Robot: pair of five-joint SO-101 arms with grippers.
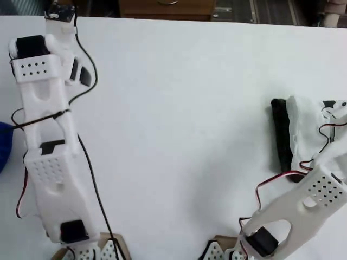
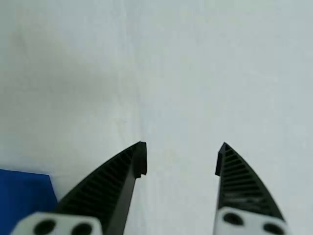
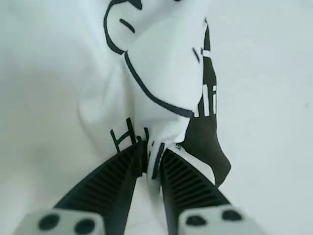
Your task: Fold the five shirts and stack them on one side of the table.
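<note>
pinching soft white shirt (image 3: 161, 83), ribbed black right claw (image 3: 151, 159).

Shirt (image 1: 310, 125) on the table (image 1: 179, 108), at its right edge; another cloth (image 1: 4, 144) at the left edge.

**Setting:** robotics test bench; whether in a lab or a hobby room cannot be told.

**Evidence:**
- Broad white desk (image 1: 190, 108).
- Two white arms with perforated shells, left arm (image 1: 51, 162) and right arm (image 1: 306, 208), mounted at the desk's near edge.
- Exposed black cable (image 1: 93, 179) trailing along the left arm.
- Brown wooden cabinet front (image 1: 165, 8) beyond the far edge.
</note>
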